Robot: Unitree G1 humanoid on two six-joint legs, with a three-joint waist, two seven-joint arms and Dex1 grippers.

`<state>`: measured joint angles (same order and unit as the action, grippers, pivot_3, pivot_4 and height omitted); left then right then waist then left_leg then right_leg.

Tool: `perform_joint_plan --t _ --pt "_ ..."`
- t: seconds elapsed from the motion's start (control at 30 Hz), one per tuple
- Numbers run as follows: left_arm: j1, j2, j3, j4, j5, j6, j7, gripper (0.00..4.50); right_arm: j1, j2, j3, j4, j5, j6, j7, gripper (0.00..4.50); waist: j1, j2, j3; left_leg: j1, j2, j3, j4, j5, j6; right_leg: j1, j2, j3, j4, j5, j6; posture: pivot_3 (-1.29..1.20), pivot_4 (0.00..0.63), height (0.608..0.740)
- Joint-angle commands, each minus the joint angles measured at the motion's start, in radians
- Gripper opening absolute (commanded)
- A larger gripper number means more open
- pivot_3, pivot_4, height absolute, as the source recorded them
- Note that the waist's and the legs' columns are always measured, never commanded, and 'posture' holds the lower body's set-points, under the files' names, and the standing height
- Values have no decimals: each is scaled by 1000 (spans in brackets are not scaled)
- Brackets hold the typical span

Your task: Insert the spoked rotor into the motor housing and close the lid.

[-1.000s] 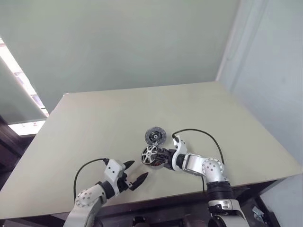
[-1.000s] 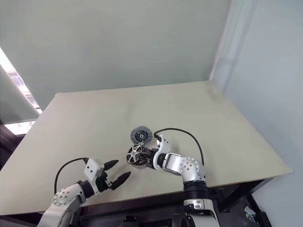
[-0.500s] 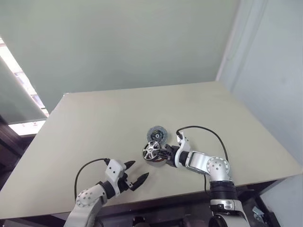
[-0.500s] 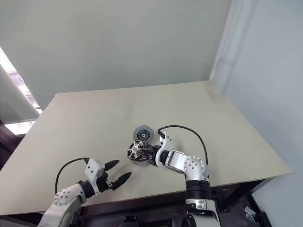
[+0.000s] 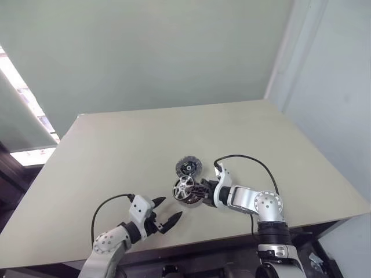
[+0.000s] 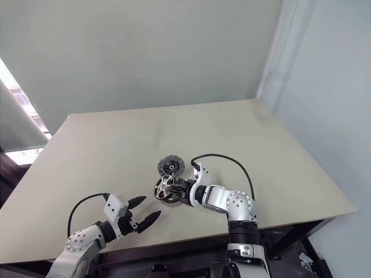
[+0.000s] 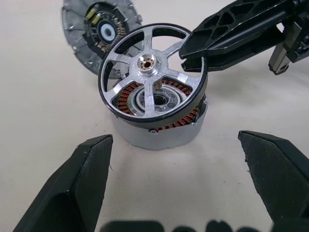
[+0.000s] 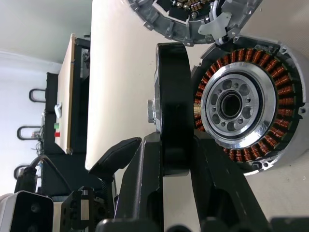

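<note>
The right gripper (image 7: pixel 205 50) is pinching the spoked rotor (image 7: pixel 152 72) just above the motor housing (image 7: pixel 157 121), not in yet; the lid (image 7: pixel 94 36) is waiting beside it near the table's (image 5: pixel 116 145) front edge; the left gripper (image 5: pixel 164 218) is gaping wide, holding nothing

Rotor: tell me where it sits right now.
The rotor is pinched at its rim in the right claw, held just above the copper-wound housing near the table's front edge, with the lid lying just behind.

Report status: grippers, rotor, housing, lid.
Right gripper shut on spoked rotor, held above motor housing, not seated. Left gripper open, clear of parts. Lid on table behind housing.
</note>
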<state>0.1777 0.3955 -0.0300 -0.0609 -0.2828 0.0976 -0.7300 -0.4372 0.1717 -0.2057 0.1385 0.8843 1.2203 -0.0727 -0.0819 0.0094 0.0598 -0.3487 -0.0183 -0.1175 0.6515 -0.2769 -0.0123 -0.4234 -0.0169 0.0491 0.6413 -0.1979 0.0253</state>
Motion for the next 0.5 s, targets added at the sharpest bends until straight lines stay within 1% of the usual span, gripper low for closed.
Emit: perform_joint_plan --t 0.03,0.5 --pt "-11 6 2 -20 3 -17 -4 4500 -9 75 -14 -39 31 -22 -2 416 0 0 0 0 0 0 0 0 0 0 0 0 0 0 0 0 0 740" --pt "-13 6 1 -20 4 -16 -4 4500 -5 41 -13 21 -2 -51 -8 416 0 0 0 0 0 0 0 0 0 0 0 0 0 0 0 0 0 740"
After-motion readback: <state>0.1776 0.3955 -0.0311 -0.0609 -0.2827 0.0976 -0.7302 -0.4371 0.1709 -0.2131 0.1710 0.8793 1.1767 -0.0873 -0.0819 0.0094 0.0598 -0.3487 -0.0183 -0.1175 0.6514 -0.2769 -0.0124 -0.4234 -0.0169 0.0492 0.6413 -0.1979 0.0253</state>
